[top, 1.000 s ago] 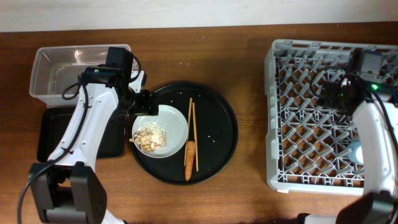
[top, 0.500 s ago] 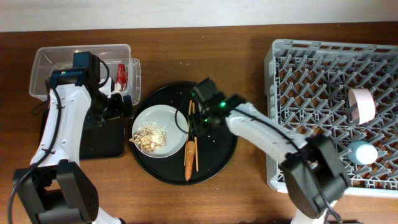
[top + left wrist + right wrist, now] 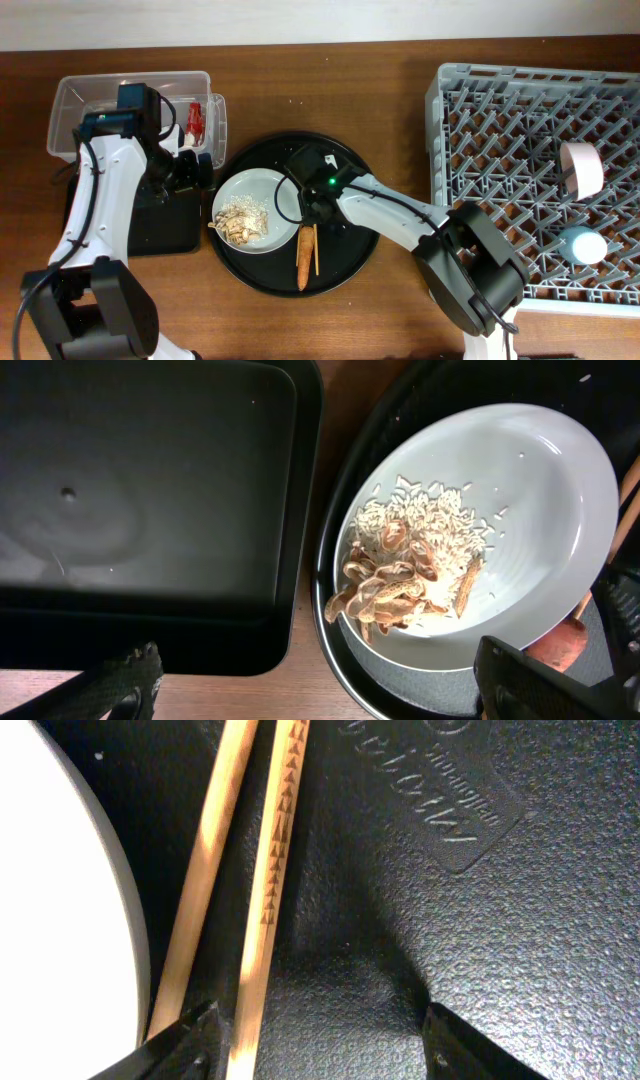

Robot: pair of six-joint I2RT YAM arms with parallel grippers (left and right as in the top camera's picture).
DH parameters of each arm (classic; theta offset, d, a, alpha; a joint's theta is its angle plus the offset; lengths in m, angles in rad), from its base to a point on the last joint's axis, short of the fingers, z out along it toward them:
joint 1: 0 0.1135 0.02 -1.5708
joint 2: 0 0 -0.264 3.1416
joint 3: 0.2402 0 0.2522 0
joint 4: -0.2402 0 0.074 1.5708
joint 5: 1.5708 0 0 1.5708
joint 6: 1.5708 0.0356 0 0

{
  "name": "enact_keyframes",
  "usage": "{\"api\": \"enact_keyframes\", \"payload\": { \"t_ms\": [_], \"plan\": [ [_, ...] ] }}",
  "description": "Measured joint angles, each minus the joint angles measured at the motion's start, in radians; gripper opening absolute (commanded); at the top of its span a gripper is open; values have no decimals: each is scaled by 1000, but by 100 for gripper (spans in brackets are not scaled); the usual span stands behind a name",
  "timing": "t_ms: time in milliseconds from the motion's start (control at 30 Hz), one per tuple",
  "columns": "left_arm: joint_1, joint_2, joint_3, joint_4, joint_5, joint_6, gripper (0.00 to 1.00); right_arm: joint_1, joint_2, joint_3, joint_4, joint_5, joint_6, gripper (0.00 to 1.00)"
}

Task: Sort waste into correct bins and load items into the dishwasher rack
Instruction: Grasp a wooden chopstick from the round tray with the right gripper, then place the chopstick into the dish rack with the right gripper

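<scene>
A pale plate (image 3: 280,195) with beige food scraps (image 3: 240,220) sits on the round black tray (image 3: 350,215). Beside it lie the wooden chopsticks (image 3: 314,245) and an orange carrot stick (image 3: 303,257). My right gripper (image 3: 304,203) is open low over the chopsticks (image 3: 268,890), one stick between its fingers (image 3: 320,1040). My left gripper (image 3: 192,168) is open and empty (image 3: 325,695), above the gap between the shallow black tray (image 3: 150,490) and the plate (image 3: 540,510). A red wrapper (image 3: 196,118) lies in the clear tub (image 3: 90,100).
The grey dishwasher rack (image 3: 500,170) stands at the right, with a white bowl (image 3: 582,168) and a light-blue cup (image 3: 583,243) in it. The shallow black tray (image 3: 110,215) lies in front of the tub. Bare wood separates the round tray and the rack.
My right arm has come from the rack to the round tray and settled low over the chopsticks. My left gripper moved left off the plate's rim, then stayed still.
</scene>
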Motion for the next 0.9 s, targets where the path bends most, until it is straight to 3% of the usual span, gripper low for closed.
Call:
{"api": "enact_keyframes", "payload": {
  "t_ms": [100,233,300,433,533,667,800,867,900],
  "plan": [
    [0,0,0,0,0,0,99,2,8,9,-23,37,24,21],
    [0,0,0,0,0,0,99,2,8,12,-41,44,30,4],
    [0,0,0,0,0,0,99,2,8,16,-52,42,35,4],
    [0,0,0,0,0,0,99,-35,1,100,-256,18,36,4],
    [0,0,0,0,0,0,99,-194,-137,232,-421,25,-36,4],
    [0,0,0,0,0,0,99,-494,-346,262,-583,32,-143,4],
    [0,0,0,0,0,0,99,-647,-344,124,-555,31,-253,4],
    [0,0,0,-2,0,0,99,-661,-336,-39,-414,-30,-314,5],
    [0,0,0,0,0,0,99,-661,-335,-108,-354,-61,-339,25]
  ]
}}
